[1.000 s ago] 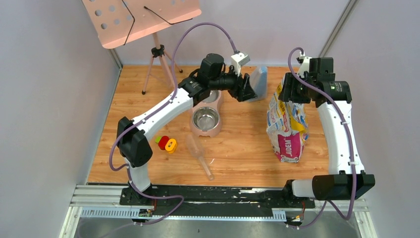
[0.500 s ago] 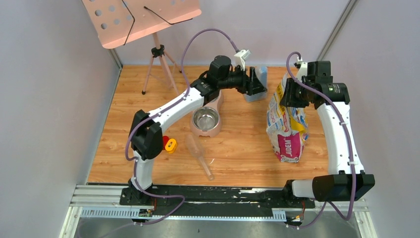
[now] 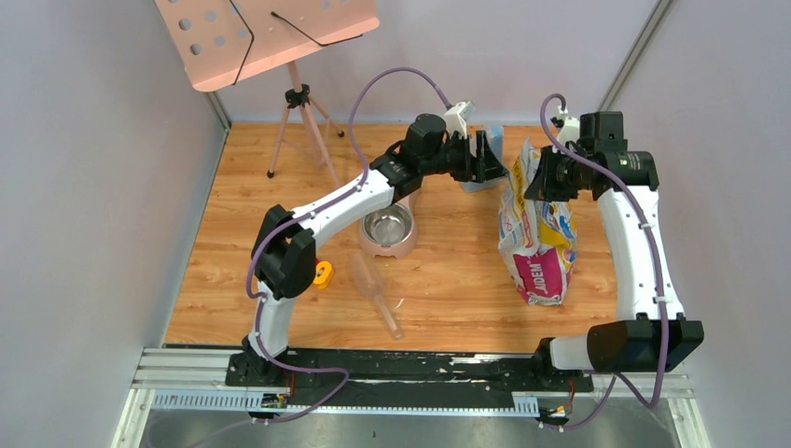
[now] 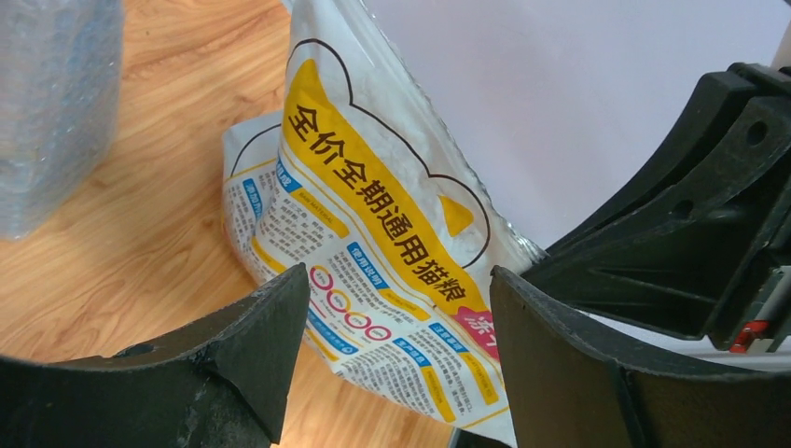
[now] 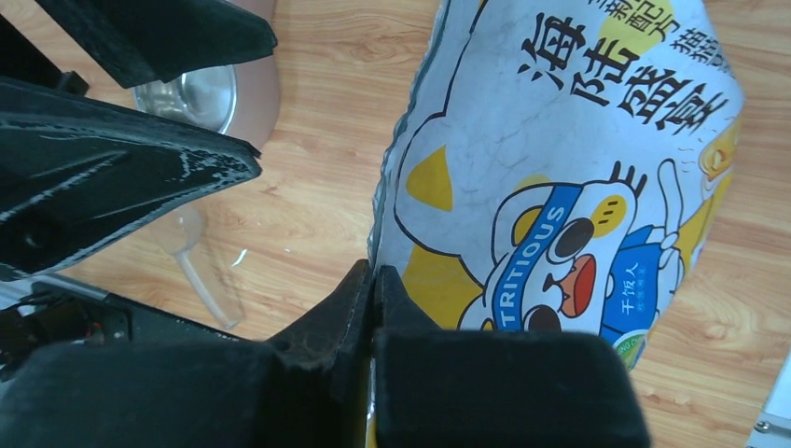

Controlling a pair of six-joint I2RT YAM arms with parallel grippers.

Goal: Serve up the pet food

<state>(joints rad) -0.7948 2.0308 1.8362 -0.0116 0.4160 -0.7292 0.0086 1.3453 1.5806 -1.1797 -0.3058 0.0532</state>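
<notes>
The pet food itself is hidden; only its printed white, yellow and pink bag point(image 3: 536, 233) shows, standing at the right of the wooden floor. My right gripper point(image 3: 534, 177) is shut on the bag's upper left edge; in the right wrist view its fingertips point(image 5: 373, 273) pinch the thin rim of the bag point(image 5: 578, 159). My left gripper point(image 3: 494, 159) hangs open just left of the bag's top. In the left wrist view the bag point(image 4: 373, 215) lies beyond the wide gap of the left gripper point(image 4: 399, 280), apart from both fingers.
A pink stand with a steel bowl point(image 3: 387, 224) sits mid-floor, a clear plastic scoop point(image 3: 373, 285) in front of it. A red-and-yellow toy point(image 3: 323, 273) lies by the left arm. A blue-grey container point(image 4: 51, 103) stands behind the left gripper. A tripod music stand point(image 3: 298, 103) is back left.
My right gripper has closed onto the bag's top edge and drawn it slightly left. My left arm has swung right from above the bowl toward the bag, jaws opening a little.
</notes>
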